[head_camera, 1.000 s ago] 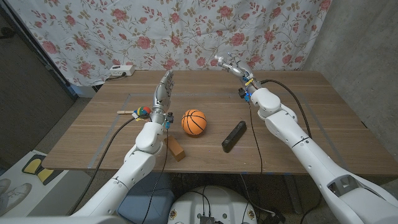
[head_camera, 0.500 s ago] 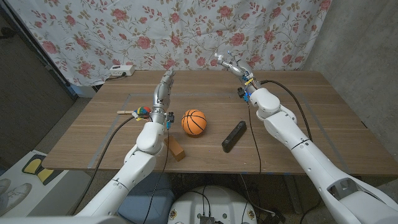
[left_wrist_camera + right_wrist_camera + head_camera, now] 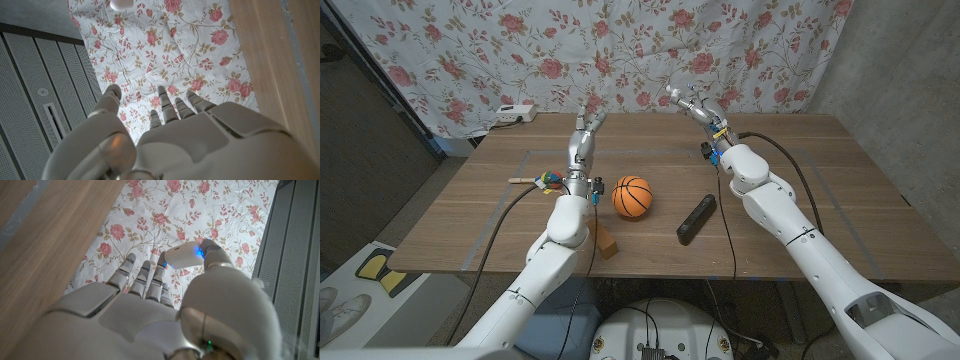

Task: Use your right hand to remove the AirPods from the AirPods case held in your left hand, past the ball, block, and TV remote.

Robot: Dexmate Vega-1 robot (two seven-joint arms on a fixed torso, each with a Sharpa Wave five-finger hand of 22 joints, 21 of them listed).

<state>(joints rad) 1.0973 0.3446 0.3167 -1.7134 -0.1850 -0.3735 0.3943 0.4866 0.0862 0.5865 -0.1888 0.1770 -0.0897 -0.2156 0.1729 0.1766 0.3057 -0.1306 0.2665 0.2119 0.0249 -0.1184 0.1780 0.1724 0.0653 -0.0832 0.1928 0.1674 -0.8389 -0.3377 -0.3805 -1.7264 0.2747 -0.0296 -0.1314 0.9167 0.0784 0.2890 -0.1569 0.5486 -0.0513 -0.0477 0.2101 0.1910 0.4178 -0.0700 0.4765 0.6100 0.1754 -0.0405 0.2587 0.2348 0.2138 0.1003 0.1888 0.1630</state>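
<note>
Head view: since 1.0 s ago your left hand (image 3: 584, 140) has turned and spread its fingers, holding nothing; ball (image 3: 632, 196), block (image 3: 606, 241) and TV remote (image 3: 697, 219) lie unchanged.

Right wrist view: your right hand (image 3: 165, 310) pinches the white AirPods case (image 3: 182, 255), at 1 o'clock from the ball. Judged pre-handover: pass it left.

ball (image 3: 632, 195), block (image 3: 607, 241), remote (image 3: 697, 218) between arms

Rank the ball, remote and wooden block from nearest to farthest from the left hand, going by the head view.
From the left hand:
1. Ball, just right of the left arm.
2. Block, near the table's front edge.
3. Remote, on the right, left of the right arm.
</note>
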